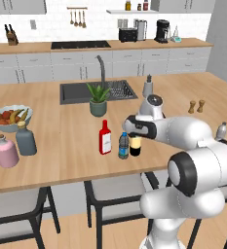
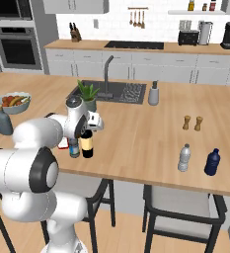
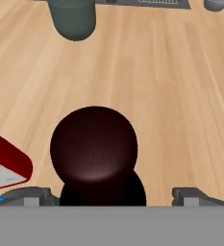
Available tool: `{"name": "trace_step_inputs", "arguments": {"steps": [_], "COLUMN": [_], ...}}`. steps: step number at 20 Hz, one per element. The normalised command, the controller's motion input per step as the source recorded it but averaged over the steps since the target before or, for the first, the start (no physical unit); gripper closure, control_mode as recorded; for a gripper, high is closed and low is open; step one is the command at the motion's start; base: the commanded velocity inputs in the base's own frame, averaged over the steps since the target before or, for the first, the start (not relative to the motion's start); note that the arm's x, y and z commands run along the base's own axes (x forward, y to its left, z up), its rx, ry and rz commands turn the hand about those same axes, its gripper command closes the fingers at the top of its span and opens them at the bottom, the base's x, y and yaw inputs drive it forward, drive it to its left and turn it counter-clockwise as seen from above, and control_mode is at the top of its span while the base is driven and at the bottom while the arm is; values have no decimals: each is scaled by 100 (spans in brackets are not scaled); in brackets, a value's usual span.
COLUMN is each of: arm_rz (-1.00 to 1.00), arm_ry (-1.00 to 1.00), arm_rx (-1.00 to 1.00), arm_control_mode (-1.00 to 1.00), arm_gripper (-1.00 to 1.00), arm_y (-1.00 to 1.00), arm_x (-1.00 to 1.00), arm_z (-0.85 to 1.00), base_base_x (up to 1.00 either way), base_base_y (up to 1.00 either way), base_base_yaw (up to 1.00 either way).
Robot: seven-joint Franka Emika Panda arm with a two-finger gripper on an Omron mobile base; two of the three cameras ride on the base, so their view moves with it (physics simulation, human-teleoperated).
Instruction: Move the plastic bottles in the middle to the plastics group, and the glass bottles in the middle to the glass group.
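Three views, catalogued in turn.

Left base view, middle cluster: flat red bottle (image 1: pixel 104 137), small water bottle with blue cap (image 1: pixel 123 146) and wine bottle (image 1: pixel 135 145) stand in a row near the front edge of the desk (image 1: pixel 61 146), red bottle leftmost, wine bottle rightmost and partly hidden by the arm.
Left base view, hand: the hand (image 1: pixel 132 127) hangs directly over the wine bottle, its neck lost behind the hand; finger spacing not readable here.
Left base view, glass group: squat pink bottle (image 1: pixel 7 151) and grey-blue bottle with tan stopper (image 1: pixel 25 139), far to the left of the cluster, beside a fruit bowl (image 1: pixel 10 117).

Right base view, cluster: wine bottle (image 2: pixel 87 144) upright with cream label facing the camera, water bottle (image 2: pixel 74 147) just beside it on the left.
Right base view, plastics group: clear bottle with pale cap (image 2: pixel 184 158) and dark blue bottle (image 2: pixel 212 162), well apart to the right.

Hand view, target: the wine bottle's dark red cap (image 3: pixel 94 145) seen end-on, centred between the two finger tips at the lower corners.
Hand view, hand state: spread wide, one tip on each side of the cap, touching nothing.
Hand view, neighbours: corner of the red bottle (image 3: pixel 5 166) at the left edge; plant pot (image 3: pixel 74 18) beyond.

Key relation: the wine bottle's long axis is vertical and runs straight below the hand; a straight descent looks sufficient to bracket the neck.
Judged step: approach to the wine bottle, none of the three yet sorted.
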Motion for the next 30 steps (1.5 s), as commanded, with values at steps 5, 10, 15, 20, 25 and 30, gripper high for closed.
{"name": "trace_step_inputs", "arguments": {"steps": [5, 10, 15, 20, 25, 30], "arm_rz": [0, 0, 0, 0, 0, 0], "arm_ry": [-5, -3, -1, 0, 0, -3], "arm_rx": [0, 0, 0, 0, 0, 0], "arm_control_mode": [-100, -100, -100, -100, -100, -100], "arm_gripper": [-100, -100, 100, 100, 100, 100], "arm_y": [0, 0, 0, 0, 0, 0], "arm_x": [0, 1, 0, 0, -32, -72], "arm_z": [0, 0, 0, 0, 6, 19], "base_base_x": [0, 0, 0, 0, 0, 0], "base_base_y": [0, 0, 0, 0, 0, 0], "base_base_yaw": [0, 0, 0, 0, 0, 0]}}
